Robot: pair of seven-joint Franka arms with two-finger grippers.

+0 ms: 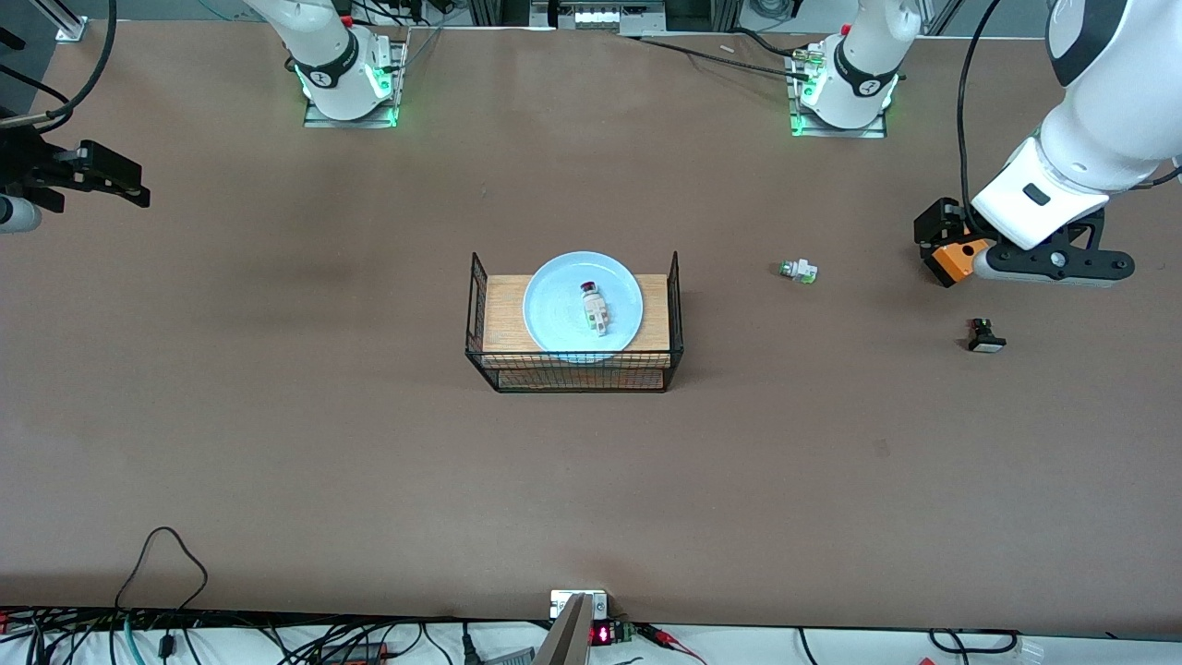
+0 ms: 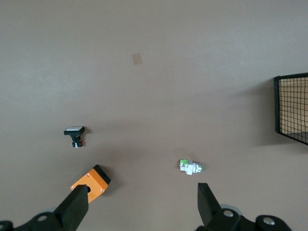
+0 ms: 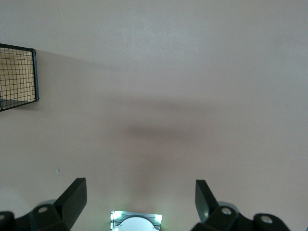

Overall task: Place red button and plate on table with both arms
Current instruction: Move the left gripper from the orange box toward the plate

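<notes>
The light blue plate (image 1: 559,309) lies on the wooden floor of a black wire basket (image 1: 574,374) in the middle of the brown table (image 1: 277,416). The red button (image 1: 594,308) lies on its side in the plate, its dark red cap pointing toward the robots' bases. My left gripper (image 1: 1053,265) hangs open and empty over the table at the left arm's end, also seen in the left wrist view (image 2: 143,192). My right gripper (image 1: 111,180) hangs open and empty over the right arm's end, also seen in the right wrist view (image 3: 139,187). Both are well away from the basket.
A white switch with a green-silver end (image 1: 798,271) (image 2: 191,167), an orange box (image 1: 956,259) (image 2: 91,181) and a white-topped black switch (image 1: 985,336) (image 2: 74,135) lie on the table under and beside the left gripper. The basket's corner shows in both wrist views (image 2: 292,108) (image 3: 17,77).
</notes>
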